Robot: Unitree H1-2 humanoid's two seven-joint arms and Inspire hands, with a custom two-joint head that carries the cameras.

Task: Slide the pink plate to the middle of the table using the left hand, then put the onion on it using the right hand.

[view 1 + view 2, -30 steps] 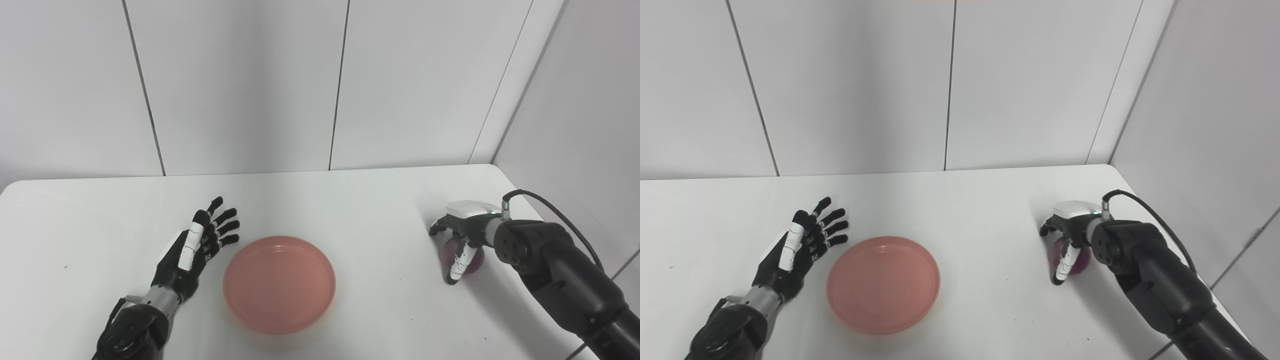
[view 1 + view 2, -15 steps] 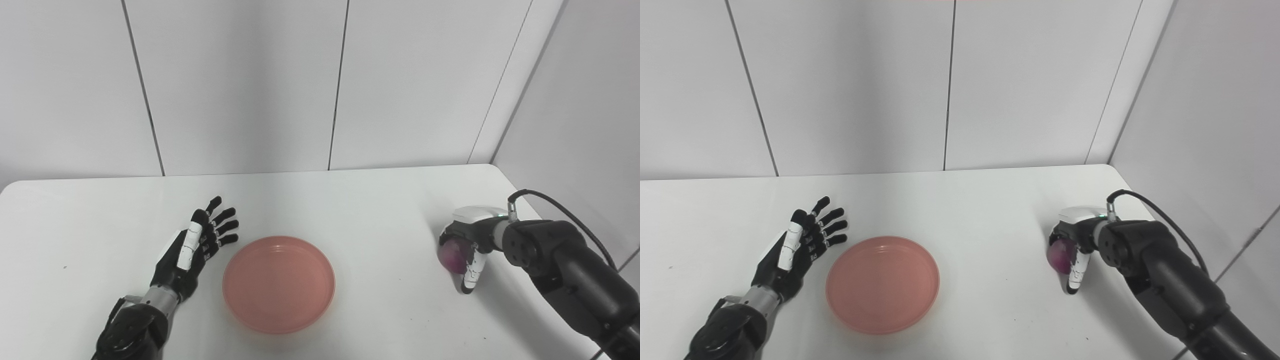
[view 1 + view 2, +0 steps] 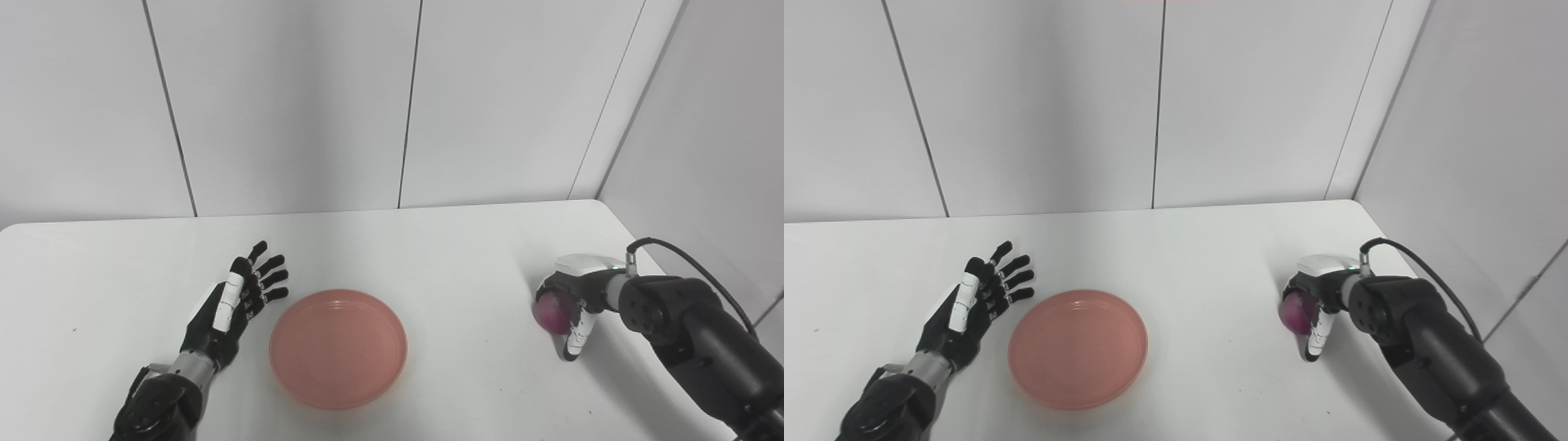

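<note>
Plate [image 3: 338, 348] and onion [image 3: 551, 311] lie well apart on the white table [image 3: 441, 257], and each has a hand close by. Farthest left, the left hand [image 3: 229, 309] lies low over the table just beside the plate's left rim, palm turned toward the plate. Its fingers [image 3: 269, 278] are stretched out and fanned apart, pointing up and to the right, and its thumb [image 3: 222, 303] lies along the near side. It holds nothing, and a thin strip of table shows between its fingers and the rim, so it does not touch the plate. The pink plate sits flat near the middle of the table, toward the front edge, with nothing on it. Far to the right, near the table's right edge, the right hand [image 3: 572, 300] is curled around the purple onion. Its fingers wrap over the top and far side, while one white-tipped finger [image 3: 576, 340] reaches down beside the onion to the table. Whether the onion rests on the table or is just clear of it cannot be told. The dark right arm [image 3: 692, 343] runs off toward the lower right corner.
</note>
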